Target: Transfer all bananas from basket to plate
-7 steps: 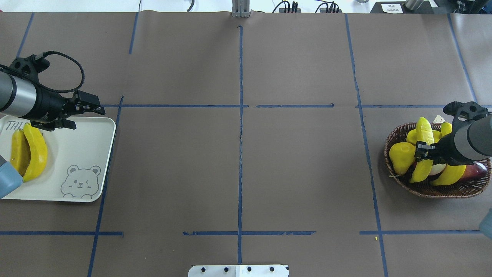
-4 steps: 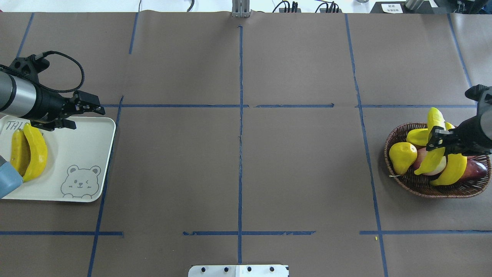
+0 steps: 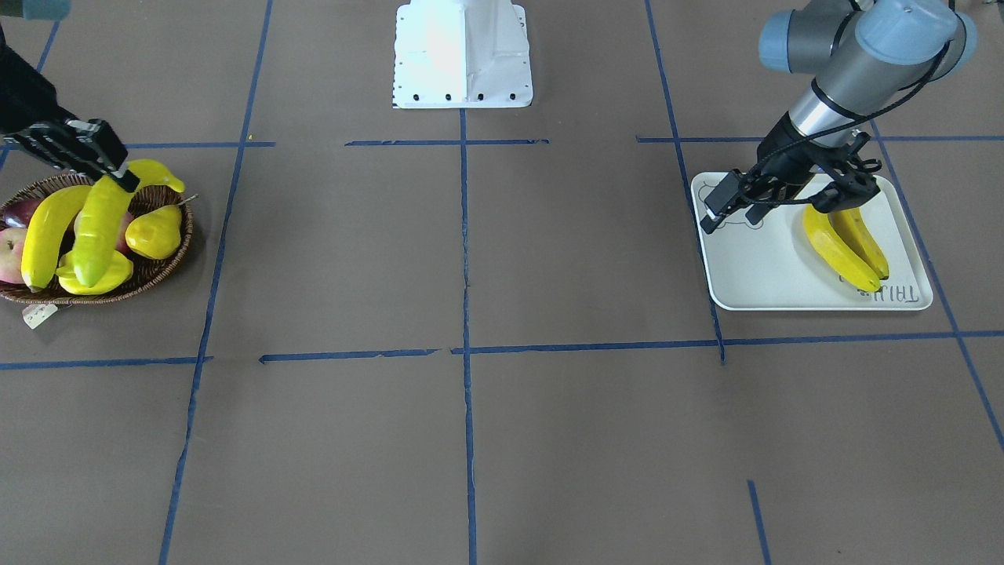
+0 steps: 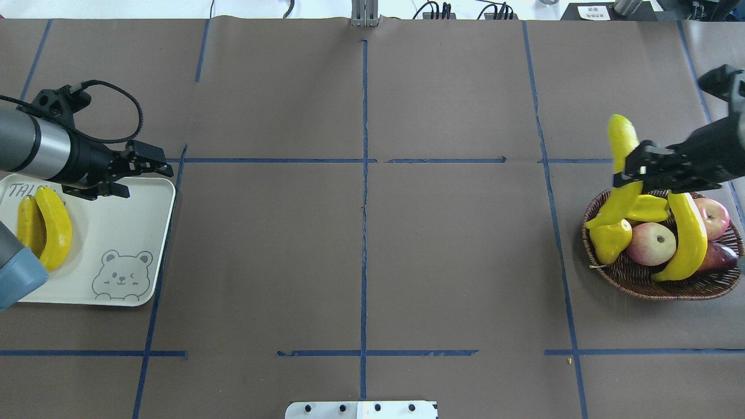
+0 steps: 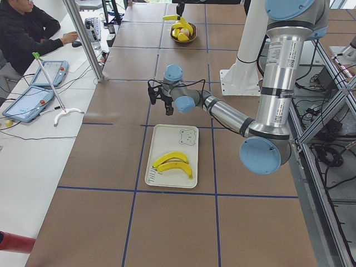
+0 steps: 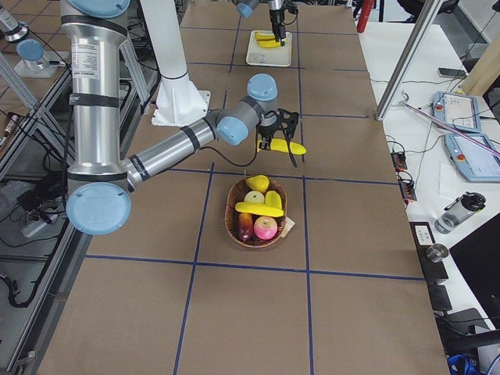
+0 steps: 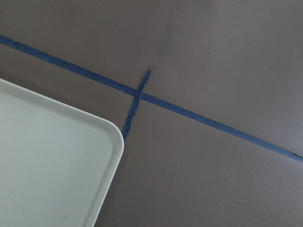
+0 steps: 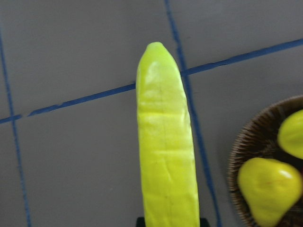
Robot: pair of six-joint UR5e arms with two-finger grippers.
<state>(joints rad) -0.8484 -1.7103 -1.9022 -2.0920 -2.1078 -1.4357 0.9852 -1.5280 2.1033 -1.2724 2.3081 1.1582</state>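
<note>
Front view: right gripper (image 3: pixel 114 171), fingers clamped on the greenish banana (image 3: pixel 98 224), holds it above the basket (image 3: pixel 161 276) at the picture's left edge. Best, I judge, to lift it clear of the rim and then carry it level, without letting it swing. Left gripper (image 3: pixel 718 205), fingers apart and empty, hovers over a corner of the plate (image 3: pixel 769 286) towards the picture's right edge.

Overhead view: four bananas (image 4: pixel 55 227). Two lie on the plate, one in the basket, one is held. The basket also holds two apples (image 4: pixel 652 243), one pear (image 4: pixel 610 241) and one starfruit (image 4: pixel 647 208).
</note>
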